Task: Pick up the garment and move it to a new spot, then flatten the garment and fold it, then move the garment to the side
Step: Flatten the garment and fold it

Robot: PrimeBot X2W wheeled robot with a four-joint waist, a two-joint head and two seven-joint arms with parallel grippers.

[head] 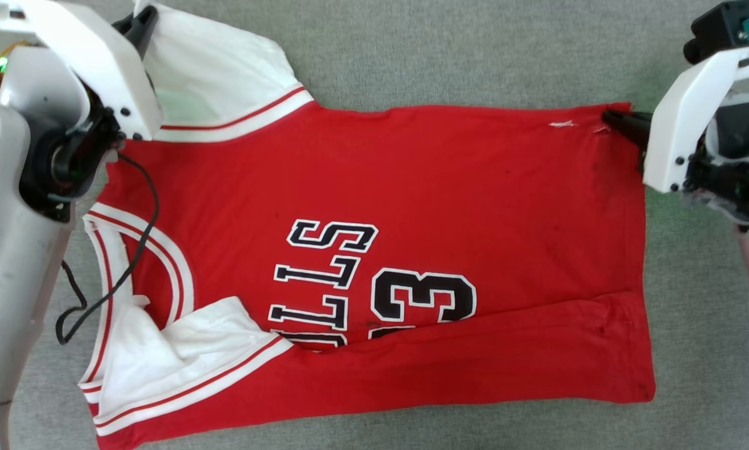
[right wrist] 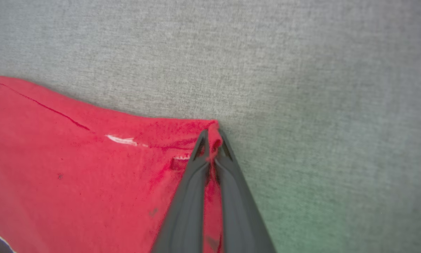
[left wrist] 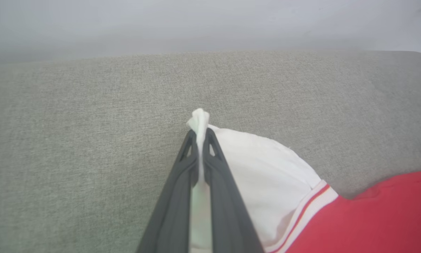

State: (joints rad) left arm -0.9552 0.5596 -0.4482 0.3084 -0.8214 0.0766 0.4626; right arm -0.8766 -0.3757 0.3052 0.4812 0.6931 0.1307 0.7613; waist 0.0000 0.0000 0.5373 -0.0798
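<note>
A: Seeing the garment [head: 412, 187] spread front-up across the bench [head: 474, 50], collar to the left, hem to the right. Looks like the fold stage, judging by the near edge turned up over the lettering.

B: Agreed. Gripping the far sleeve tip with the left pincer [left wrist: 200, 135], clenched on white cloth. Gripping the far hem corner with the right pincer [right wrist: 212, 140], clenched on red.

A: Lift both together, then. Keep the far edge taut and level, carry it toward the near edge, and lay it down straight.

B: Mind the near sleeve [head: 187, 350], bunched beside the collar. May crease underneath.

A: Watch the black cable [head: 156, 215] too, draped over the collar from the left arm. Could snag.

B: Ignore the small white mark [head: 562, 124] by the hem.
</note>
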